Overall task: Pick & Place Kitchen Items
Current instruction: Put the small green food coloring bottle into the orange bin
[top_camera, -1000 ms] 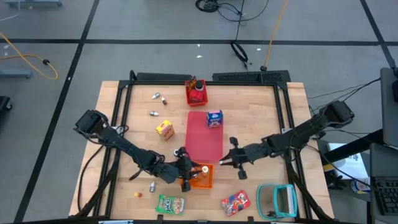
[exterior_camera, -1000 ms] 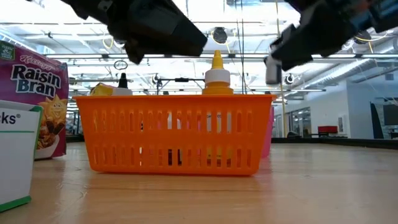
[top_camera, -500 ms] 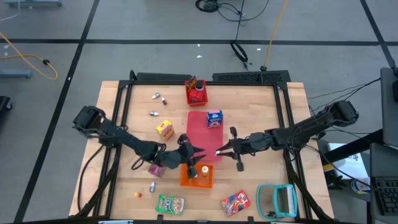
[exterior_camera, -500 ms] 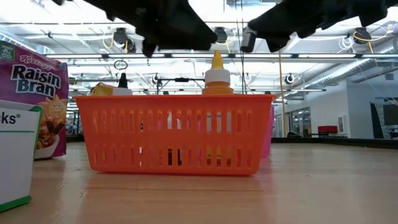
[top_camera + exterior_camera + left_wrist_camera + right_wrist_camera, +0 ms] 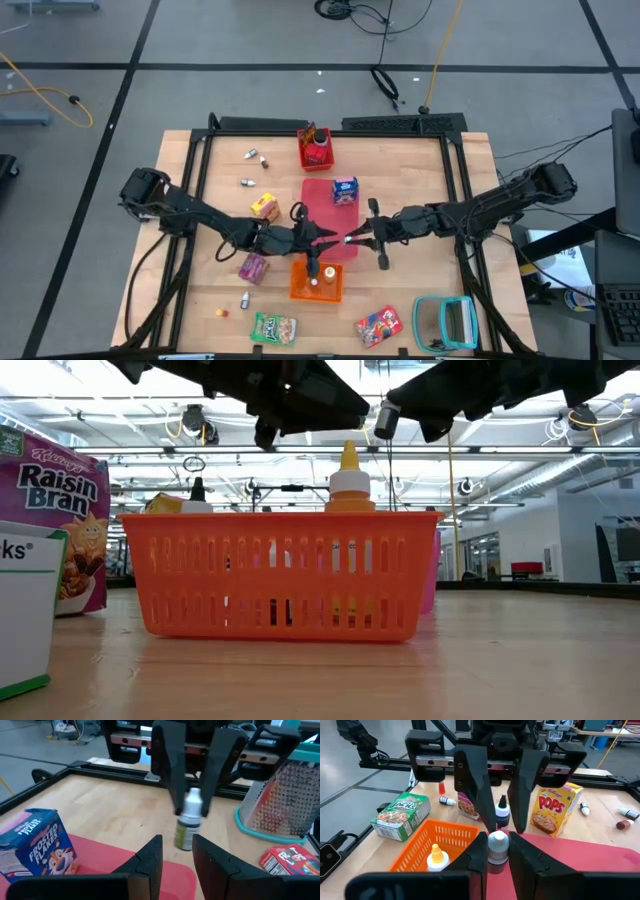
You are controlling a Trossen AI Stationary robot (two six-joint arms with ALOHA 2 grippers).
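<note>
- While the right gripper (image 5: pixel 352 239) hangs just above and behind the orange bin (image 5: pixel 298 290), its fingers are clamped on the neck of a small bottle (image 5: pixel 189 820), holding it upright in the air.
- Facing it, also just behind the orange bin, the left gripper (image 5: pixel 310 237) points nose to nose with the right one. Its fingers stand a little apart, and they hold nothing.
- It looks like either a hand-over or a carry to the bin. For a hand-over, the left fingers want to straddle the bottle's body below the cap and close fully before the right lets go.
- For a drop, the bottle should come straight over the bin's free side, clear of the yellow-capped bottle (image 5: pixel 348 475) already standing inside.
- The bottle itself is tiny and slim, with a white cap over a greenish label. It would be quick to tip or slip, so go slow and keep it vertical.
</note>
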